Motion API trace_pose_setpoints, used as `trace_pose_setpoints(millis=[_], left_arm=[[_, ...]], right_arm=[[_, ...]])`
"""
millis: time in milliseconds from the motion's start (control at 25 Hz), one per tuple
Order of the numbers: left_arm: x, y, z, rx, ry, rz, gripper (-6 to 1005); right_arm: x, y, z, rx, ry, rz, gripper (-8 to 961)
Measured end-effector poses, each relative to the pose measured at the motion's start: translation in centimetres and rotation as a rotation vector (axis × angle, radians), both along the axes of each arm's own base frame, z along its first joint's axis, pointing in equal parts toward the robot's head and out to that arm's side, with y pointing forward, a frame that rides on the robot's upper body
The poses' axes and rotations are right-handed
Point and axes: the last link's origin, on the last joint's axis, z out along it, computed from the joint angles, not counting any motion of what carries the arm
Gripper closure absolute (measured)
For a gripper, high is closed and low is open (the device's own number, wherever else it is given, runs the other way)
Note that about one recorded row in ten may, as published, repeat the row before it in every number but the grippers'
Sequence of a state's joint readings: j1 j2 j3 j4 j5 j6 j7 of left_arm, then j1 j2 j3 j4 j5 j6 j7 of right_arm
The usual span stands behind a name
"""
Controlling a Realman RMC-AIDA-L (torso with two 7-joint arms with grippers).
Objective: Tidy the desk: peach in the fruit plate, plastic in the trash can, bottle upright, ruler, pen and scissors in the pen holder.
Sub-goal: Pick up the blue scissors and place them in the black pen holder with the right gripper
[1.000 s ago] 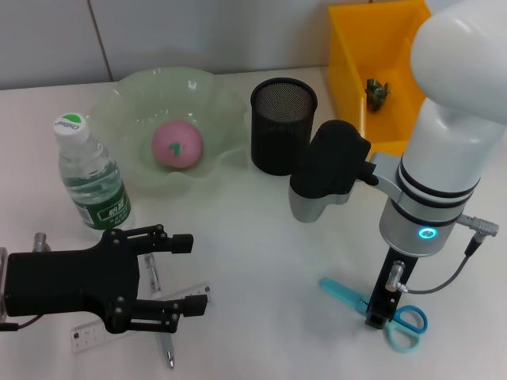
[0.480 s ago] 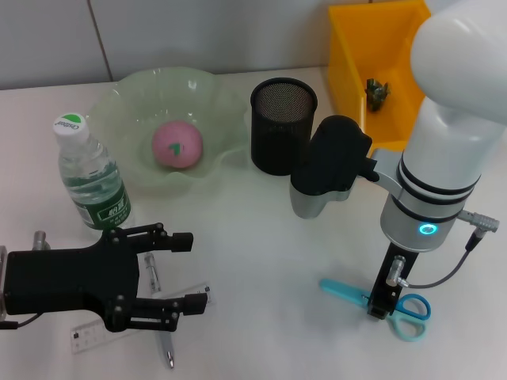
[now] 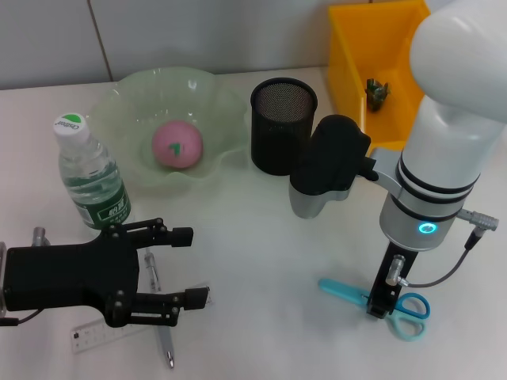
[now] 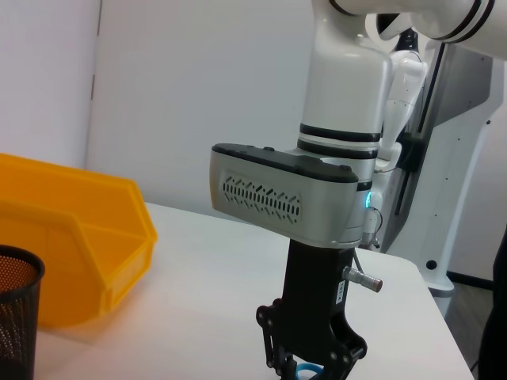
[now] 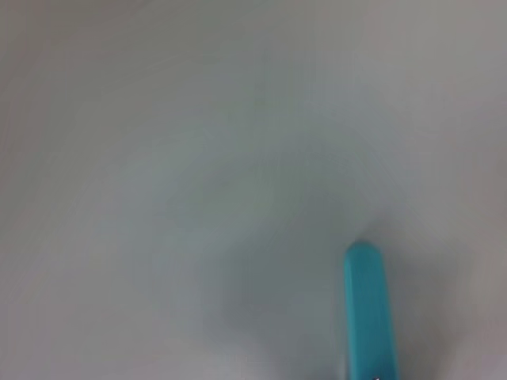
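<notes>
Right arm stands almost vertical over the near right of the desk, wrist pointing straight down, and the right gripper [image 3: 379, 307] is planted on the teal scissors [image 3: 348, 292]. Its fingers look clamped on them near the pivot, though the arm's own body hides the contact, so call that probable. The scissors lie flat, long axis running left to right: capped blade tip pointing toward the robot's left, finger loops [image 3: 408, 315] out to the right of the gripper. From the right wrist camera only the teal blade end [image 5: 368, 309] shows against the white desk [image 3: 261, 261].

Left arm reaches in low across the near left, forearm horizontal; the left gripper [image 3: 184, 265] has its fingers spread wide, holding nothing, hovering above the pen [image 3: 162, 323], which lies near to far. The ruler [image 3: 95, 336] sits partly beneath it.

Behind: the bottle [image 3: 89, 180] upright, the peach [image 3: 177, 146] in the fruit plate [image 3: 119, 99], the mesh pen holder [image 3: 283, 134], the yellow bin [image 3: 348, 71]
</notes>
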State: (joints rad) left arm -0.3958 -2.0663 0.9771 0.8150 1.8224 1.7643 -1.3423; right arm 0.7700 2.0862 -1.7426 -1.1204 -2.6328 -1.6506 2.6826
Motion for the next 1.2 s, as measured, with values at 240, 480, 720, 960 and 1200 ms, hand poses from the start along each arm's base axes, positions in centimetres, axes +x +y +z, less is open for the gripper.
trace_pose_setpoints(millis=[240, 480, 720, 960, 1200], left_arm=[[0.1, 0.1, 0.0, -0.001, -0.001, -0.002, 167], [0.2, 0.2, -0.1, -0.002, -0.001, -0.002, 168], [0.2, 0.2, -0.1, -0.001, -0.001, -0.002, 168], [0.2, 0.2, -0.1, -0.001, 0.000, -0.001, 169], [0.1, 0.3, 0.1, 0.007, -0.004, 0.004, 170]], right_arm=[[-0.1, 0.0, 0.0, -0.002, 0.001, 0.003, 711], [-0.3, 0.3, 0.3, 0.013, 0.019, 0.000, 711], [-0.5, 0.7, 0.7, 0.029, 0.046, -0.001, 712], [-0.9, 0.8, 0.9, 0.039, 0.065, -0.004, 711], [-1.7, 1.4, 1.7, 0.065, 0.163, -0.053, 712]])
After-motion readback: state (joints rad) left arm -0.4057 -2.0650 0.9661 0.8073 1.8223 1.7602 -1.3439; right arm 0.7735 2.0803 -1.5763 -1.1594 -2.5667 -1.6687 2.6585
